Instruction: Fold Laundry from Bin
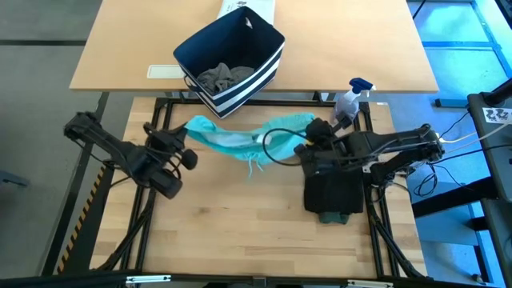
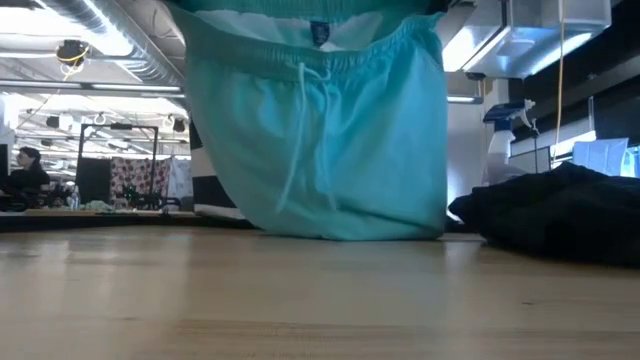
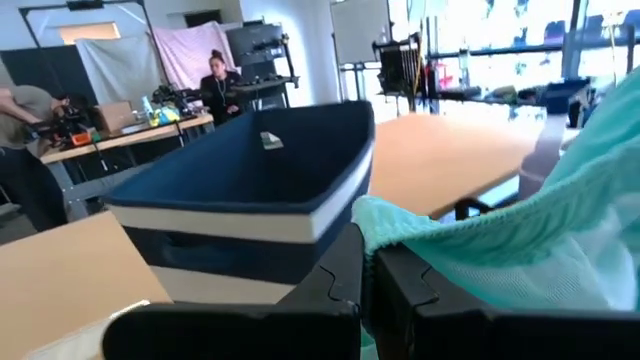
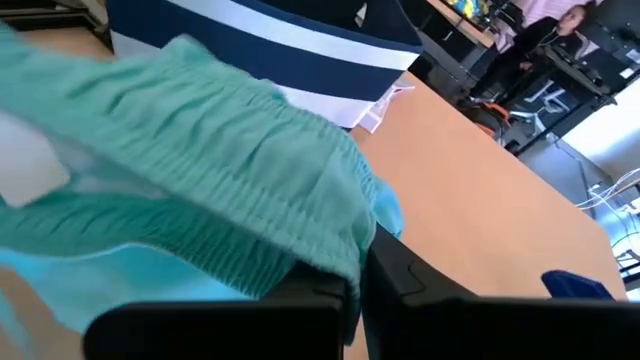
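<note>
Teal drawstring shorts [image 2: 320, 130] hung nearest, waistband stretched taut above bare wooden table [image 1: 240, 232], hem brushing it. Pinched shut on one waistband end by left gripper [image 3: 365, 275], on other end by right gripper [image 4: 355, 290]. Grey garment [image 1: 224, 77] left in navy striped bin [image 1: 240, 40]; black folded pile [image 1: 332, 192] beside. Risk judged: shallow elastic pinch slipping, dropping shorts crumpled.

The table [image 1: 240, 232] is seen from above at a slant in the high view. It is viewed level from its surface in the low view, close in front of the teal piece [image 2: 320, 130]. That cloth and the bin [image 3: 250, 190] are shared by both close wrist views.
</note>
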Robot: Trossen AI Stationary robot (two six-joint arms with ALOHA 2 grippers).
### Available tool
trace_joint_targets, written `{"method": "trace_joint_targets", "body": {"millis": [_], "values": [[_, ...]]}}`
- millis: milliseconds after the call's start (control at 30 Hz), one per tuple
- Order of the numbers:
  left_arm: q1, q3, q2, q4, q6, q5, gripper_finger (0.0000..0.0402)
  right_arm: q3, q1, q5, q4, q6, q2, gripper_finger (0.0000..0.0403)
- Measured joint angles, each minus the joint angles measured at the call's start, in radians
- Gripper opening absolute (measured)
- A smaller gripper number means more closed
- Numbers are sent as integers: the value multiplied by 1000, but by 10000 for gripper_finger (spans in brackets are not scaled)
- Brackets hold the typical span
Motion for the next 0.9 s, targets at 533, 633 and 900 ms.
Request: {"method": "trace_joint_targets", "body": {"millis": [533,633,900], "values": [[107,0,-180,3,198,-41,0,0,-210,-148,398,-443,-49,4],[117,0,-192,8,221,-48,0,0,-241,-205,496,-521,-59,4],[83,0,-174,16,222,-34,0,-48,-199,-226,499,-503,-63,4]]}}
